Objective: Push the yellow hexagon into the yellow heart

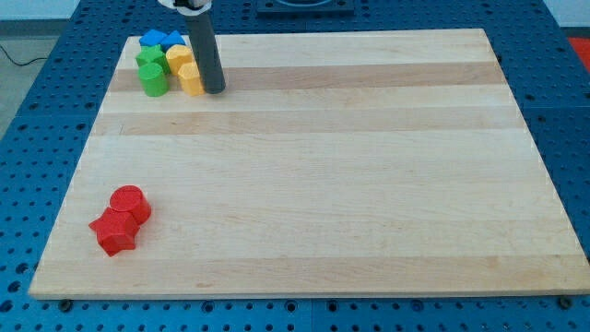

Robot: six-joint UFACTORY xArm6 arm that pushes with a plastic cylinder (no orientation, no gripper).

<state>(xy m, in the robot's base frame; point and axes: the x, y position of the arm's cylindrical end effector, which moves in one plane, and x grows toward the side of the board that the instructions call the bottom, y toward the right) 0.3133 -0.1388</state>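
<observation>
Board point(304, 166) mostly bare; two clusters of blocks only.

Cluster at about 11 o'clock, near the top corner: two blue blocks point(159, 40) at the top edge, shapes not clear; two green blocks point(152, 72) below them, one looking like a cylinder; two yellow blocks on the cluster's 3 o'clock side. The lower yellow block point(191, 77) and the upper yellow block point(178, 58) appear to touch each other. Which one is the hexagon and which the heart I cannot tell at this size.

My tip point(213, 90) sits just at 3 o'clock of the lower yellow block, touching it or nearly so. No fingers on this rig, just a bare rod, so nothing to open or clamp.

Key relation: both yellow blocks lie toward 9 to 10 o'clock from my tip, and they already look pressed together. Judgement: the task is at or near its finish; any further push toward 10 o'clock would only crowd the green blocks.

Red blocks point(121, 219), a cylinder and one irregular shape, at 7 o'clock, well apart. No containers present.
</observation>
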